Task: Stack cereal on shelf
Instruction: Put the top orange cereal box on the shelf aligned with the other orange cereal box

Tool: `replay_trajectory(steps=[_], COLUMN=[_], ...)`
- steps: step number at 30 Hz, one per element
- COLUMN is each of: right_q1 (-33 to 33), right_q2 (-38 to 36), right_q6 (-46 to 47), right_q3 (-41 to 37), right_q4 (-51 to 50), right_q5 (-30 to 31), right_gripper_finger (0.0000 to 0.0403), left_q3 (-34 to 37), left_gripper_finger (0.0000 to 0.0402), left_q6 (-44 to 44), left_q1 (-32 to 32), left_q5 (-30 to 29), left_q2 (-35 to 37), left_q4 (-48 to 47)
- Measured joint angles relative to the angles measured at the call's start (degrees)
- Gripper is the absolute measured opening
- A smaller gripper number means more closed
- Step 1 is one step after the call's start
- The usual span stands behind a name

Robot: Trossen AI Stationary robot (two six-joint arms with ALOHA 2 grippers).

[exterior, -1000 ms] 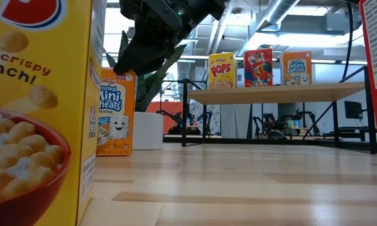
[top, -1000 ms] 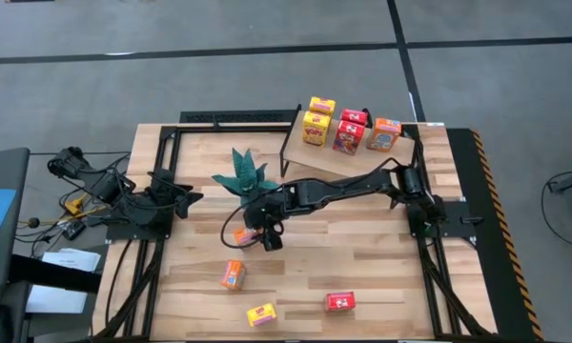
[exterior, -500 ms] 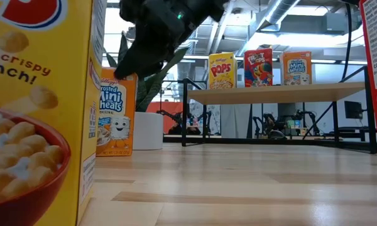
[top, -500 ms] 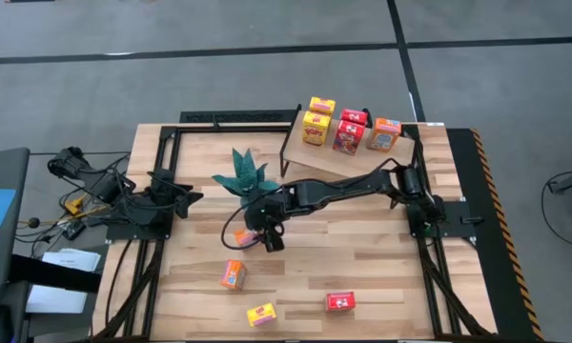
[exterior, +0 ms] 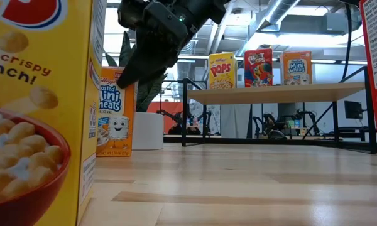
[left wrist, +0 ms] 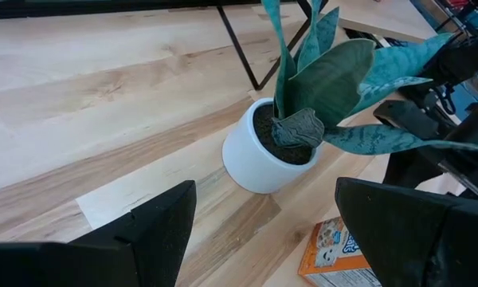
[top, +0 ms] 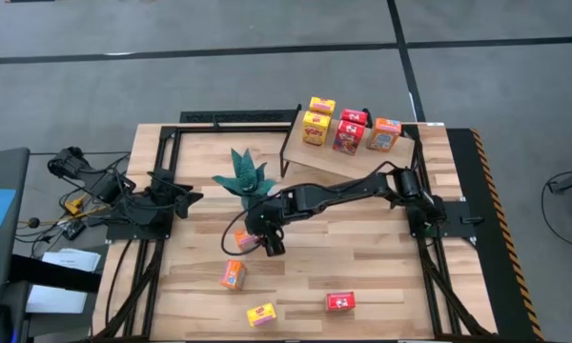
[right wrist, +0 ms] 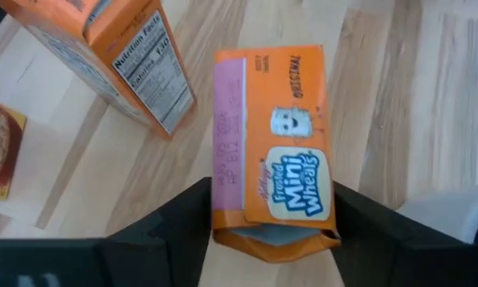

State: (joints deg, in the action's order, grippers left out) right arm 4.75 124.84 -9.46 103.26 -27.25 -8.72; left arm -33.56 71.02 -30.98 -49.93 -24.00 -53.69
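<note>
Orange cereal box (right wrist: 275, 151) lies between the spread fingers of the right gripper (top: 255, 236), not yet clamped. Second orange box (top: 233, 274) sits just nearer. Plant (top: 243, 177) stands just behind; shelf (top: 348, 157) with five boxes farther back. Left gripper (top: 186, 198) waits open, off left.

Since the earlier pictures the right gripper (top: 258, 241) shifts a little toward the near side of the table. In the low view it now sits lower than before, its dark fingers (exterior: 133, 70) down over the top of the upright orange cereal box (exterior: 115, 113) beside the white pot. From the right wrist view, the fingers straddle the box's (right wrist: 277, 177) top end
</note>
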Motion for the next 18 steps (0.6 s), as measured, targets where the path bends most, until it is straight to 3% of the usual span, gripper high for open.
replay_trajectory(steps=[10, 18], right_q1=[0.15, -0.02], right_q2=[0.0, -1.27], right_q6=[0.4, 0.54], right_q3=[2.25, 11.16], right_q4=[-4.46, -21.29], right_q5=[-0.15, -4.64], right_gripper_finger=[0.0142, 0.012], left_q3=[0.0, 0.0], left_gripper_finger=[0.0293, 0.0293], left_q6=[0.08, 0.09], left_q1=[0.0, 0.0], left_q5=[0.05, 0.07], left_q2=[0.01, 0.0], left_q4=[0.0, -0.02])
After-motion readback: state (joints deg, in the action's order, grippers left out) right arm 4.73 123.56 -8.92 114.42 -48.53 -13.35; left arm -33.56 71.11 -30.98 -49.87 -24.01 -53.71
